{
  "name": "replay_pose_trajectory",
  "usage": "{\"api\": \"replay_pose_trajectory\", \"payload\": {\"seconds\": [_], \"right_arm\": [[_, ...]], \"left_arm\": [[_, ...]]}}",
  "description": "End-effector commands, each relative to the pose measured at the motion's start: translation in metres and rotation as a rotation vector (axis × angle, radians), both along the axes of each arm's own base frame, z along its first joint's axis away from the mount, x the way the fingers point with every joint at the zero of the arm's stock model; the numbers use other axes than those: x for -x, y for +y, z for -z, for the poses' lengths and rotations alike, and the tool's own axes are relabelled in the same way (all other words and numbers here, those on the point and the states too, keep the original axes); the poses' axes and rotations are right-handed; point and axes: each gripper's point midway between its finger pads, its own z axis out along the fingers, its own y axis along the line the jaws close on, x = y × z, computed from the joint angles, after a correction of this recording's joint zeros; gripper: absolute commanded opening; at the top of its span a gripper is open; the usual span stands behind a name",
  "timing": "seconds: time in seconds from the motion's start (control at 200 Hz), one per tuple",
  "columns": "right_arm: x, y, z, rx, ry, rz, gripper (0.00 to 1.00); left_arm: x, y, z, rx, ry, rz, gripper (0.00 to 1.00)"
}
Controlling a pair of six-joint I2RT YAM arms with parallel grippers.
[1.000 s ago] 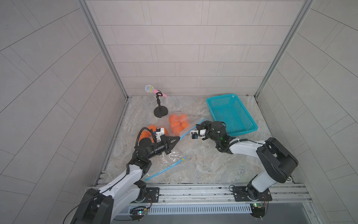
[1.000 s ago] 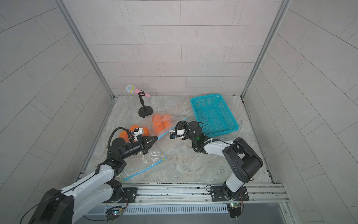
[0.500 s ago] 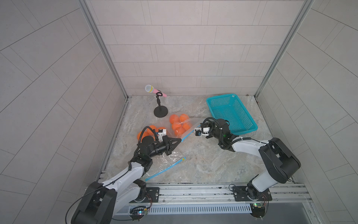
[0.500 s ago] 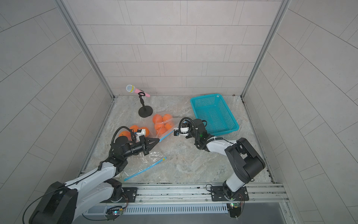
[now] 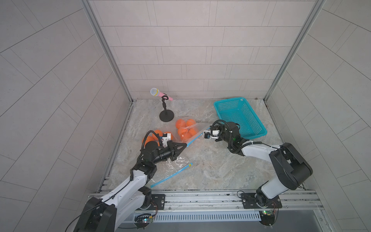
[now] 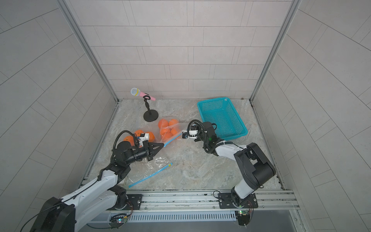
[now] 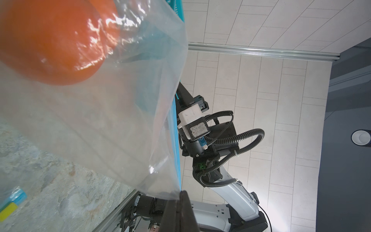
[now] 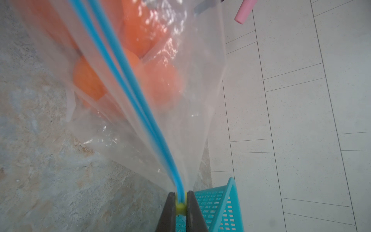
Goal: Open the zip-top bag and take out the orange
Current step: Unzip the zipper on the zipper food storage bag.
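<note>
We see the left pincer point(image 5: 184, 145) clenched on a corner of the zip-top bag point(image 5: 200, 128), and the right pincer point(image 8: 180, 197) gripping the yellow slider point(image 8: 180, 207) on its blue zip point(image 8: 128, 84). The oranges point(image 5: 183, 128) sit inside the bag, between both pincers.

left arm point(image 5: 133, 181), right arm point(image 5: 258, 150): white links, black joints | cables point(image 7: 261, 136): black corrugated | jaws: dark, tapered wedges
</note>
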Motion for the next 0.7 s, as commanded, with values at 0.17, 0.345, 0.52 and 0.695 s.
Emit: {"api": "replay_pose_trajectory", "payload": {"seconds": [0.17, 0.345, 0.52, 0.695], "right_arm": [[-0.014, -0.03, -0.013, 0.026, -0.03, 0.107, 0.0], [-0.019, -0.036, -0.013, 0.021, -0.048, 0.139, 0.0], [-0.024, -0.04, -0.011, 0.029, -0.05, 0.157, 0.0], [-0.026, -0.039, -0.017, 0.012, -0.062, 0.155, 0.0]], "left_arm": [[0.003, -0.003, -0.02, 0.01, -0.08, 0.04, 0.0], [0.002, -0.001, -0.016, -0.006, -0.075, 0.029, 0.0], [0.002, -0.001, -0.016, -0.011, -0.079, 0.029, 0.0], [0.001, 0.001, -0.013, -0.027, -0.08, 0.012, 0.0]]}}
